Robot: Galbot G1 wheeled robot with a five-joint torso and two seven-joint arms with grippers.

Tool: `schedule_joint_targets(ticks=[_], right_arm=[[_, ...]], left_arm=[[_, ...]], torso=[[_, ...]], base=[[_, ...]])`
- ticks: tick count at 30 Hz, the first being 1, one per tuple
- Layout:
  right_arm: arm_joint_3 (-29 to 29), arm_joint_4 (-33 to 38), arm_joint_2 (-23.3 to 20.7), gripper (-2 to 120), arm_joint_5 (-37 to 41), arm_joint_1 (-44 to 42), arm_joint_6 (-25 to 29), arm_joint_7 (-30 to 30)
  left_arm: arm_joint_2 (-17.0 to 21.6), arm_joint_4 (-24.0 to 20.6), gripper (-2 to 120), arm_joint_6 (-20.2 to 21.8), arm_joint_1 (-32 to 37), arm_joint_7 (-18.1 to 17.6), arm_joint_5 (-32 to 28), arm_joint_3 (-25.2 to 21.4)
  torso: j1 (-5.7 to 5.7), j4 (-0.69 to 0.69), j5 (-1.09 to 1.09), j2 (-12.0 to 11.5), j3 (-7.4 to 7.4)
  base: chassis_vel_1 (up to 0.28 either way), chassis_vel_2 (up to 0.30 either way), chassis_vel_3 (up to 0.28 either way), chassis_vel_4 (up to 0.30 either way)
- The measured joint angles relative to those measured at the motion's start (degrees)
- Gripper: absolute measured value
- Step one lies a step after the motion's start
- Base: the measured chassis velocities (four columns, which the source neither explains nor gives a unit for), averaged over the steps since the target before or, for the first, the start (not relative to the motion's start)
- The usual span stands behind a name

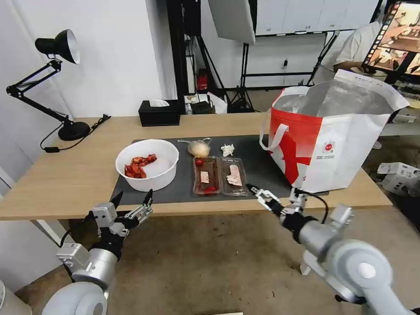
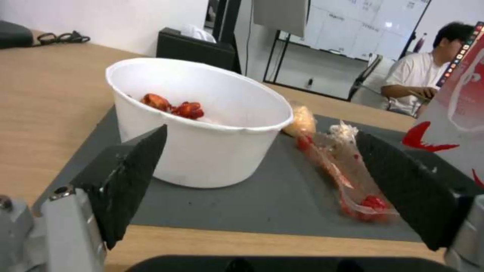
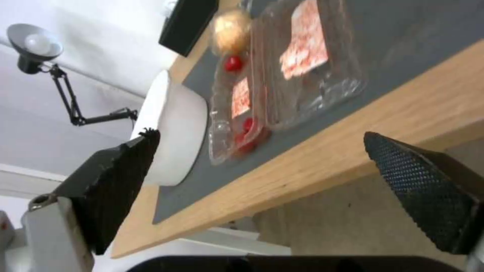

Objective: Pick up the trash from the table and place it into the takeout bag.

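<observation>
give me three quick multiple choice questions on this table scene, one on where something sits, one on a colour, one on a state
1. Where is the clear tray?
A. between the white bowl and the takeout bag
B. inside the bag
C. on the floor

2. What colour is the mat?
A. green
B. dark grey
C. yellow

3. How is the left gripper?
A. shut on the bowl
B. shut on a tissue
C. open, holding nothing

Answers: 1 A, the tray lies on the mat with bowl and bag either side. 2 B, it shows dark grey against the light wood. 3 C, its fingers stand apart at the table's near edge.
</observation>
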Motion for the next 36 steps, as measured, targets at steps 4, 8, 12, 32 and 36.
schedule_joint_targets(ticks=[4, 8, 12, 32, 36], right_arm=[[-3.1, -1.9, -0.1, 100, 0.9, 2.3, 1.2, 1.5], [-5.7, -4.2, 0.6, 100, 1.9, 5.4, 3.0, 3.4], [-8.5, -5.7, 1.8, 100, 2.2, 8.6, 4.6, 6.5], [-12.6, -13.2, 7.9, 100, 5.1, 16.6, 7.1, 13.9], [-12.4, -13.6, 8.7, 100, 5.2, 16.6, 7.1, 13.5]], left_arm=[[2.1, -0.2, 100, 0.0, 0.8, 0.1, -2.0, 0.1], [3.9, 0.1, 100, 0.0, 0.4, 0.0, -2.9, -0.8], [3.9, 0.1, 100, 0.1, -0.2, -0.4, -3.4, -1.2], [2.1, -0.1, 100, 0.0, 1.7, -0.6, -2.0, -0.6], [1.8, -0.2, 100, -0.2, 2.2, -0.6, -1.9, -0.6]], torso=[[0.00, 0.01, 0.01, 0.0, 0.00], [0.00, 0.00, 0.00, 0.0, 0.00], [0.00, 0.01, 0.00, 0.0, 0.00], [0.00, 0.00, 0.01, 0.0, 0.00], [0.00, 0.00, 0.01, 0.0, 0.00]], base=[[0.000, 0.000, 0.000, 0.000], [0.000, 0.000, 0.000, 0.000], [0.000, 0.000, 0.000, 0.000], [0.000, 0.000, 0.000, 0.000], [0.000, 0.000, 0.000, 0.000]])
